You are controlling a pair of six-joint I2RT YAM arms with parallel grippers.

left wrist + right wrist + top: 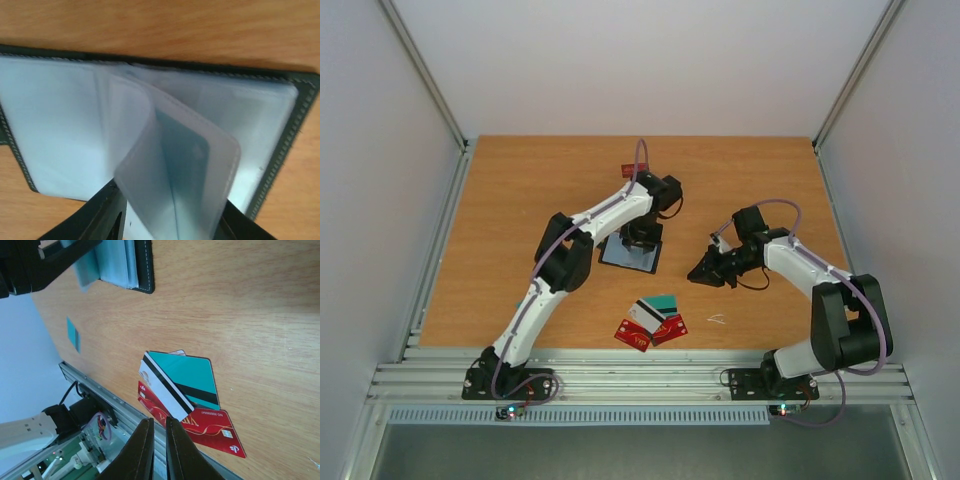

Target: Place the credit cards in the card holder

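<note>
Several cards: a teal card, a white striped card and a red card lie flat and overlapped on the table, near its front rail and well apart from the card holder.
Card holder: lies open under the left gripper, pale insides up.
Left gripper: jaws wide, with one raised clear sleeve standing between them.
Right gripper: jaws nearly together and holding nothing, over the middle of the table, behind and to the right of the pile.
Risk at the pile: thin cards lying flat give the fingers no edge, so the jaws may only shove them towards the rail. Because the cards overlap, two could also lift together.
Risk at the sleeve: it is floppy, and if it sags its mouth closes and a card would jam against it.
Risk between arms: both arms must meet at the holder, and a bump could slide it off its spot.
</note>
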